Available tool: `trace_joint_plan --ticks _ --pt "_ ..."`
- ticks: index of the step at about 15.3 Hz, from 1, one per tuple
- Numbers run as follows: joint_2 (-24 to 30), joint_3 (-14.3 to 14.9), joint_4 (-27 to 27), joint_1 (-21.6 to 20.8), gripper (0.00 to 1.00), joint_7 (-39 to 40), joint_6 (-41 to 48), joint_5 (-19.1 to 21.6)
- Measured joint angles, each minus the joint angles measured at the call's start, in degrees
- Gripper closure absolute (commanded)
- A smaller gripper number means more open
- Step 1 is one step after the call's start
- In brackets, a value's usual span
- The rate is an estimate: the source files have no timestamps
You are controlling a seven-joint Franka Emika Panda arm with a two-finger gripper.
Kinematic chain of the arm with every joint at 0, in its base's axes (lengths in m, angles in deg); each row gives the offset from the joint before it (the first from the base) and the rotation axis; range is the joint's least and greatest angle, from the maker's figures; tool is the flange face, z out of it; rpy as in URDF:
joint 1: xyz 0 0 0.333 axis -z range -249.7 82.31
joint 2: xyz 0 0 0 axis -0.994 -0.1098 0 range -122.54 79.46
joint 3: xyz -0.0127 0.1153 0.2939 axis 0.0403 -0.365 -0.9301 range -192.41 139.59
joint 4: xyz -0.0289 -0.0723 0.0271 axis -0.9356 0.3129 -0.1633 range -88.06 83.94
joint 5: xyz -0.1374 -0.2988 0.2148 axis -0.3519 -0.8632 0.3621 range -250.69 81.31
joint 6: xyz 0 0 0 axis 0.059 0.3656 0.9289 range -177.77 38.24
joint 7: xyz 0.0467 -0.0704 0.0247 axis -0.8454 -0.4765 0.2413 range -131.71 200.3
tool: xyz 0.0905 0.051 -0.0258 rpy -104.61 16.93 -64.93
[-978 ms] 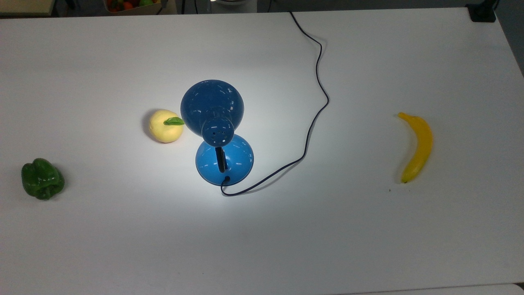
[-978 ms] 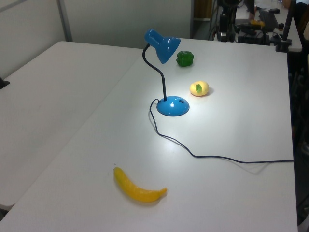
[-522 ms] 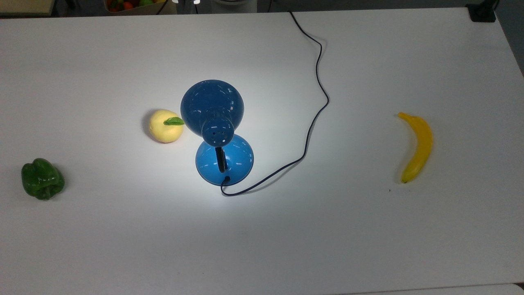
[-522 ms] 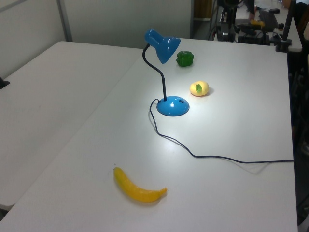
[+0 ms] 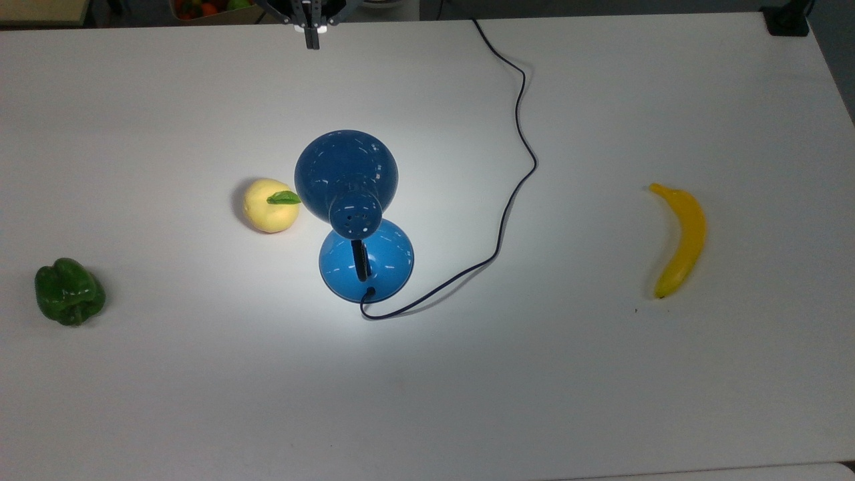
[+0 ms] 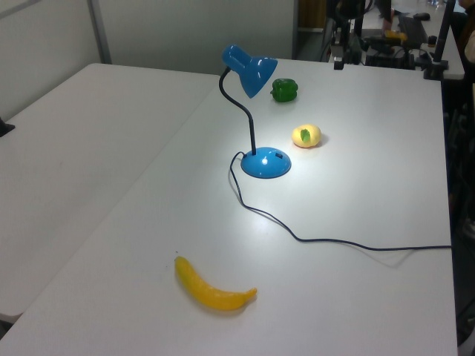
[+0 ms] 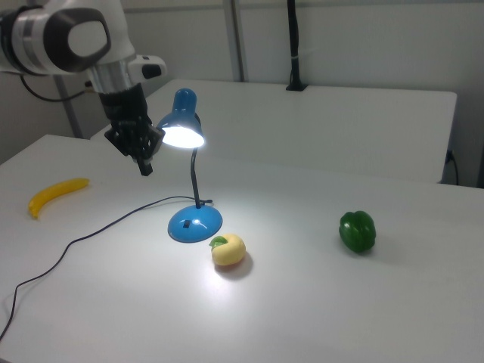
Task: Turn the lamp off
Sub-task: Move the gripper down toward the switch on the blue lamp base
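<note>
Lamp (image 5: 354,214): it stands near the middle of the table (image 5: 601,401), and you see it is lit; a bright pool of light lies on the table around its base (image 5: 366,262) and the inside of the shade (image 7: 184,136) glows in the right view.
Switch: a small dark mark sits on top of the base in the left view; I judge this may be the switch, but I cannot tell for sure.
Gripper (image 5: 312,37): it hangs above the far edge of the table at the top view's upper side, well apart from the lamp. The two fingers look pressed together and hold nothing.
Done: nothing of the task itself, as far as you can see; the light is on and the lamp is untouched.
Left: you must bring the gripper to the base, press the switch, and check that the glow goes out.
Cord (image 5: 514,200): it runs from the base to the far edge of the table, so I think you should keep the arm off it.
Other things: a yellow fruit (image 5: 270,206) lies just beside the base; a green pepper (image 5: 69,292) and a banana (image 5: 680,239) lie well apart.
</note>
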Motion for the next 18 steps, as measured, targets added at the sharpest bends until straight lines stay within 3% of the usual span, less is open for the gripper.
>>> trace_joint_plan --ticks 6,18 --pt "-4.3 0.0 -2.6 0.0 1.0 0.1 -6.7 0.0" --pt "-7.0 0.0 -16.6 0.1 1.0 0.1 -28.2 0.0"
